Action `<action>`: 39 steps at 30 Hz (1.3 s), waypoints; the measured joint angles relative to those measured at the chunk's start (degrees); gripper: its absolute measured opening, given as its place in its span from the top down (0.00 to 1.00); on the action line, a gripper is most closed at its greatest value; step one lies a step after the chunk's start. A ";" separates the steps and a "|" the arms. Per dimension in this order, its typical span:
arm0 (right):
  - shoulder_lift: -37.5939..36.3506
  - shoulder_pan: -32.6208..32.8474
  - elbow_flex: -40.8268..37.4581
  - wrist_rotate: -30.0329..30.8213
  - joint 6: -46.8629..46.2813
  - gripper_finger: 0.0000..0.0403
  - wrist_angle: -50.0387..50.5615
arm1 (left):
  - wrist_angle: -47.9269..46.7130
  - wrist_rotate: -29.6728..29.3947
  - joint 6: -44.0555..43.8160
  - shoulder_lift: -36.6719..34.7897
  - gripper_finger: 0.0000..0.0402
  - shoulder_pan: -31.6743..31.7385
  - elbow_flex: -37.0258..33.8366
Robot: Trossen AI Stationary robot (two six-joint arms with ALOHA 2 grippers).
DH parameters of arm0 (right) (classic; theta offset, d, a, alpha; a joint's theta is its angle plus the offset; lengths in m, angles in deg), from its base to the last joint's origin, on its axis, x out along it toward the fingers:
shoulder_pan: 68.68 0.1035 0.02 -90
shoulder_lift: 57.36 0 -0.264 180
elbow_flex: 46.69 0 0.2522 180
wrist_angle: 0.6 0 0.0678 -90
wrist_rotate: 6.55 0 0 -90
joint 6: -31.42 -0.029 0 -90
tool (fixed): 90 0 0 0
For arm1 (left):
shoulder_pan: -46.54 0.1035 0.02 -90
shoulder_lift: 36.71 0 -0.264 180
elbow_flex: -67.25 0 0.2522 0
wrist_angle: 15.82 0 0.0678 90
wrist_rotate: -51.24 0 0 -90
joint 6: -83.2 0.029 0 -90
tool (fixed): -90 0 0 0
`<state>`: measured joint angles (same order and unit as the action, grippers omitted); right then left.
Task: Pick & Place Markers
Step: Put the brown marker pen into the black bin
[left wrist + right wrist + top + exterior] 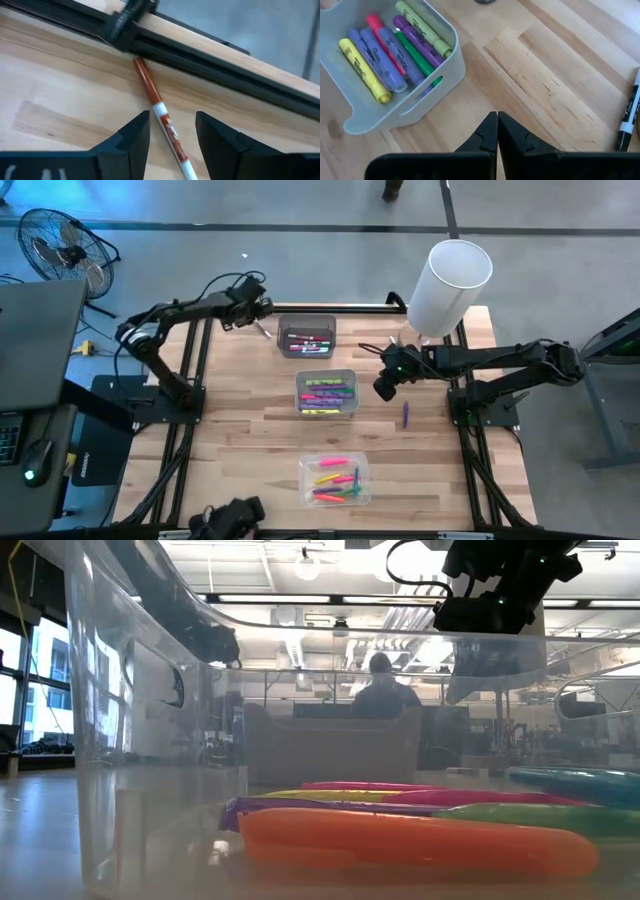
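The left gripper (pixel 172 132) was open above a thin white marker (pixel 161 117) with a brown-red cap. The marker lay flat on the wooden table (pixel 240 410), near the dark rail (pixel 210 55) at the far edge. The right gripper (pixel 497 131) was shut and empty, near a grey bin (pixel 420 95) of bright markers (pixel 395 50).

A grey concrete floor (pixel 300 205) with dark seam lines surrounds the light butcher-block wooden table (pixel 240 440). A black round floor fan (pixel 62 250) stands near a dark desk (pixel 35 330). Across the room, bright ceiling lights (pixel 306 568) hang overhead, tall windows (pixel 20 690) admit daylight, and a seated person (pixel 381 690) faces away.
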<state>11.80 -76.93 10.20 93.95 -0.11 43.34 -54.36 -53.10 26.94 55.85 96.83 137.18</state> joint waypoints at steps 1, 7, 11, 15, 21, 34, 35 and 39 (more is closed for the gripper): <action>0.00 -0.01 0.00 -0.02 0.40 1.00 0.00 | -0.80 -0.03 -0.18 0.86 0.61 0.45 0.95; 0.00 0.00 0.00 -0.29 1.62 1.00 0.00 | -1.79 0.61 -2.00 4.99 0.61 2.32 4.48; 0.00 0.00 0.00 -0.63 2.01 1.00 0.01 | -2.45 3.46 -4.52 7.61 0.61 3.62 4.71; 0.00 0.00 0.00 -0.61 2.01 1.00 0.04 | -2.12 6.82 -5.99 9.76 0.61 4.27 4.73; 0.00 0.00 0.00 -0.61 2.84 1.00 0.04 | -2.41 7.76 -6.61 11.60 0.61 4.08 5.00; 0.00 0.00 0.00 0.10 3.52 1.00 -1.65 | -10.12 11.19 -1.19 13.56 0.71 4.19 5.17; 0.00 0.00 0.00 0.33 3.52 1.00 -1.82 | -10.78 11.30 -0.74 13.59 0.75 4.19 5.17; 0.00 0.02 0.00 0.50 3.50 1.00 -1.97 | -13.16 11.34 0.59 13.56 0.93 4.12 5.17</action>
<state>11.80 -76.91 10.20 94.45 3.38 41.37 -67.52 -41.77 27.52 69.42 100.95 142.35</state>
